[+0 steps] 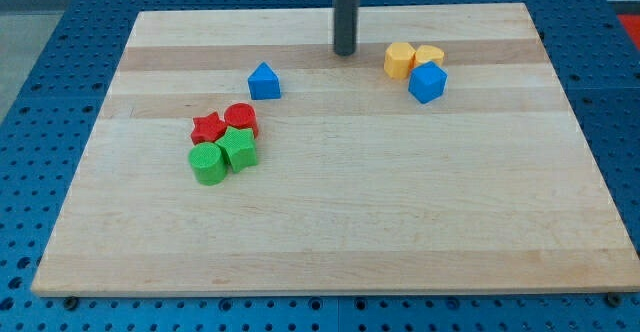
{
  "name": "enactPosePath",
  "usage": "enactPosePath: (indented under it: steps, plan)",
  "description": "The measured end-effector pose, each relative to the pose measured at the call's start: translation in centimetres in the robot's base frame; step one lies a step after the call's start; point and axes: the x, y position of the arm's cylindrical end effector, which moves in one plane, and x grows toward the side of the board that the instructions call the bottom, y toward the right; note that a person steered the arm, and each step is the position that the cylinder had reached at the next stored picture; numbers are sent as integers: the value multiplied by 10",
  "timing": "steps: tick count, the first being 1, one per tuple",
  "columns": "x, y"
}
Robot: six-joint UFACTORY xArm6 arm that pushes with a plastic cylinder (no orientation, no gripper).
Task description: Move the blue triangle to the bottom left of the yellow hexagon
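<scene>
Blue triangle [264, 81] sat left of my tip [345, 51], well apart from yellow hexagon [400, 60].
No claw fitted, only a rod. Best circled to the triangle's left, then pushed rightward across the worktop [420, 212], stopping below-left of the hexagon.

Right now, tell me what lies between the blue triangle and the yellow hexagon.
Only my tip, slightly above the line from blue triangle to yellow hexagon; otherwise bare board, per the camera view.

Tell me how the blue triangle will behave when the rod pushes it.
The blue triangle sits flat, so it should slide on the smooth wooden board, not roll. Its angled sides may make it spin under an off-centre push from my tip.
</scene>
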Motion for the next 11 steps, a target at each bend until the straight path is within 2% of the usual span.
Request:
enactPosePath:
  steps: [2,4,5,7,9,11]
  plan:
    - [0,-101]
    - [49,-118]
    - [61,-113]
    - [78,-63]
    - [125,-37]
    - [130,12]
